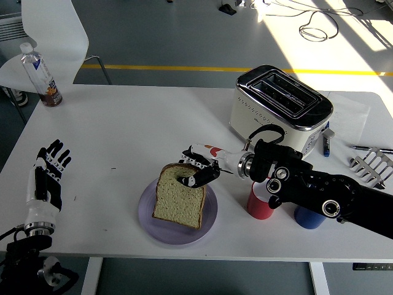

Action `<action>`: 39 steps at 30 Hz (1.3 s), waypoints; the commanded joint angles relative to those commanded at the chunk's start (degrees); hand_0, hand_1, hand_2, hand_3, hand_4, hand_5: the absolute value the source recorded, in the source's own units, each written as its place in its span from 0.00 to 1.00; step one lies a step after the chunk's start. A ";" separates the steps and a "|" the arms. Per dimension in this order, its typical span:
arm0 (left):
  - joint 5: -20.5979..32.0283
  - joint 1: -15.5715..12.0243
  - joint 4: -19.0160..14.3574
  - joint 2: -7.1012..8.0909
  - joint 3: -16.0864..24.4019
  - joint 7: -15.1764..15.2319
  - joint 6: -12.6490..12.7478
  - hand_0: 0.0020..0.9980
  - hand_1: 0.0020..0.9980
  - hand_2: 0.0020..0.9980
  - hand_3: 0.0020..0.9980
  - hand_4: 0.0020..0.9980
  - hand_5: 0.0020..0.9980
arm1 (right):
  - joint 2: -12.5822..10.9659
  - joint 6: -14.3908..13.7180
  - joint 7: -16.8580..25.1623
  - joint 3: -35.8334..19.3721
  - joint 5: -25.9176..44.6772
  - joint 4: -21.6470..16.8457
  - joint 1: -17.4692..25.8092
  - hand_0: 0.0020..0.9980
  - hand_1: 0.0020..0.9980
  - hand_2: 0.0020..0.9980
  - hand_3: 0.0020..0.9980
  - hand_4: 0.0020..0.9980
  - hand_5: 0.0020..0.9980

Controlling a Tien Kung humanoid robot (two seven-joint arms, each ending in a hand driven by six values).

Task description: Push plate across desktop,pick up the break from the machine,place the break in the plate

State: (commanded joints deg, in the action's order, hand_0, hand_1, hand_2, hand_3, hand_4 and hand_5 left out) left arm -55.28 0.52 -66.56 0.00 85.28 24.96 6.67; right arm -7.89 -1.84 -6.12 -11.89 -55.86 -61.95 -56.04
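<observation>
Right hand (198,167) pinches the top edge of the bread slice (178,203), fingers curled around its crust. Slice sits tilted over the lilac plate (209,219) at lower centre of frame; lower edge looks down on the plate, can't tell for sure. Right arm crosses over the red mug (256,203) and blue mug (306,217) at lower right. Toaster (279,104) in upper right, slots empty. Left hand (46,179) rests at lower left edge, fingers spread, holding nothing. Water bottle (41,75) at upper left.
</observation>
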 joint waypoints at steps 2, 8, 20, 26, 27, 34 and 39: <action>0.00 -0.05 0.02 0.00 -0.06 0.00 0.01 0.82 0.84 0.90 0.81 0.52 1.00 | 0.33 0.04 0.46 0.25 0.49 0.90 0.35 0.28 0.31 0.38 0.43 0.36 0.11; 0.02 -0.10 0.07 0.00 -0.22 0.02 0.02 0.83 0.84 0.90 0.80 0.51 1.00 | 1.25 -0.43 1.10 0.60 0.93 3.52 1.13 0.33 0.34 0.40 0.45 0.36 0.10; 0.13 0.08 -0.03 0.00 0.26 0.35 0.24 0.82 0.83 0.90 0.79 0.49 1.00 | 2.26 -1.82 1.41 1.30 -1.18 5.61 1.57 0.42 0.45 0.48 0.51 0.37 0.11; 0.15 0.14 -0.04 0.00 0.42 0.47 0.34 0.82 0.82 0.90 0.78 0.49 1.00 | 2.55 0.80 1.89 1.51 -5.00 6.76 1.59 0.51 0.54 0.54 0.56 0.41 0.12; 0.14 0.19 -0.04 0.00 0.43 0.49 0.35 0.82 0.82 0.90 0.77 0.49 1.00 | 2.60 0.69 2.47 1.54 -5.79 7.04 1.62 0.74 0.74 0.84 0.80 0.63 0.10; 0.18 0.22 -0.07 0.00 0.48 0.61 0.63 0.81 0.81 0.89 0.77 0.48 1.00 | 2.94 -2.79 5.36 1.53 -8.41 8.09 1.85 0.82 0.81 0.95 0.90 0.67 0.11; 0.21 0.22 -0.12 0.00 0.47 0.67 0.71 0.81 0.81 0.89 0.76 0.49 1.00 | 2.98 -4.59 7.03 1.03 -9.95 8.10 2.01 0.86 0.85 0.98 0.94 0.69 0.12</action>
State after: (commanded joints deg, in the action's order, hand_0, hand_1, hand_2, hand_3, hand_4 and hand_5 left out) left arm -55.07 0.74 -66.68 0.00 85.75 25.63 7.38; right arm -4.91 -6.43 0.91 -10.86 -65.81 -53.85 -54.03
